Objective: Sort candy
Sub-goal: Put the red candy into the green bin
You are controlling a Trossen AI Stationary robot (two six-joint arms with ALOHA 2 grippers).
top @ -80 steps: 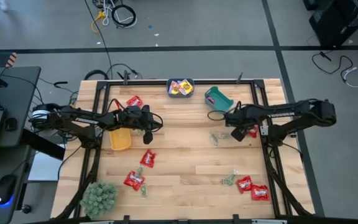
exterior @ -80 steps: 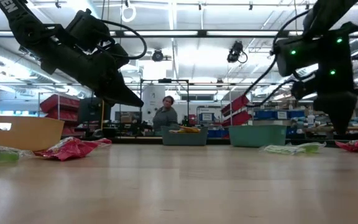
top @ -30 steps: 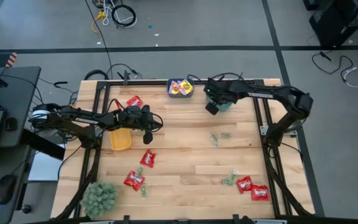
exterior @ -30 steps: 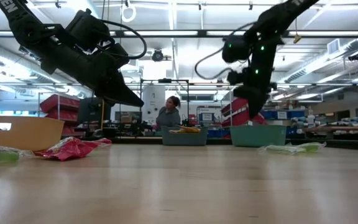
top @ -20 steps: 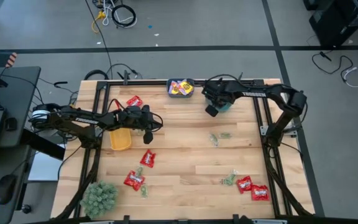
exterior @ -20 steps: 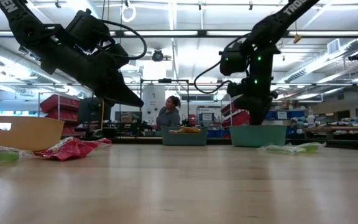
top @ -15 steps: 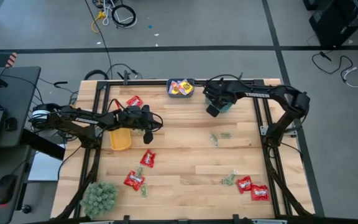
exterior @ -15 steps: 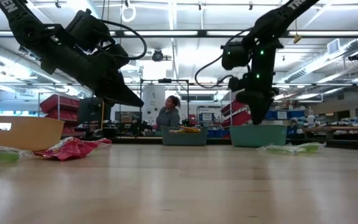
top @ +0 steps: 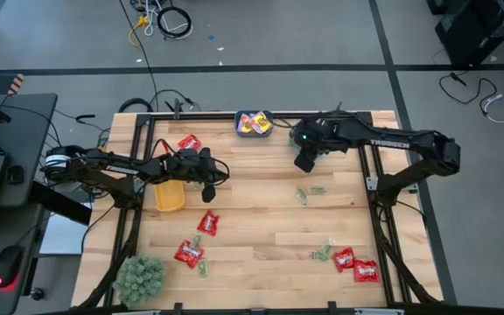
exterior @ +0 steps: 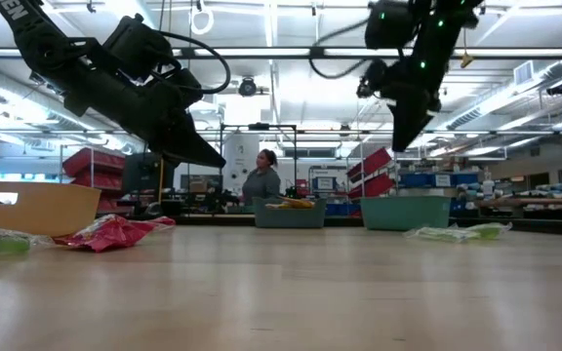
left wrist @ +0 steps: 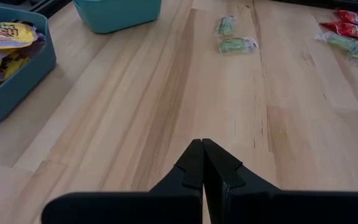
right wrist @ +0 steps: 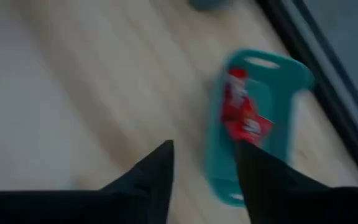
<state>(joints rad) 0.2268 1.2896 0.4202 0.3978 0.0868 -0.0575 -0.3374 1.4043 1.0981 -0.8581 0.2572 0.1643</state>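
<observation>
Wooden surface (top: 261, 219) with scattered candy: five red packets (top: 354, 264), some green pieces (top: 309, 192). Right claw (right wrist: 202, 163), released, above teal bin (right wrist: 272, 81) holding red candy (right wrist: 244, 118). Left claw (left wrist: 202, 163) clenched, empty, near yellow bin (top: 169, 195).

I see red packets (top: 189, 142) scattered around the yellow bin (top: 169, 195): one behind it, several in front. Pale green pieces (top: 310, 192) lie well to its right; red candy (right wrist: 244, 118) lies flat in the teal bin (right wrist: 278, 81).
</observation>
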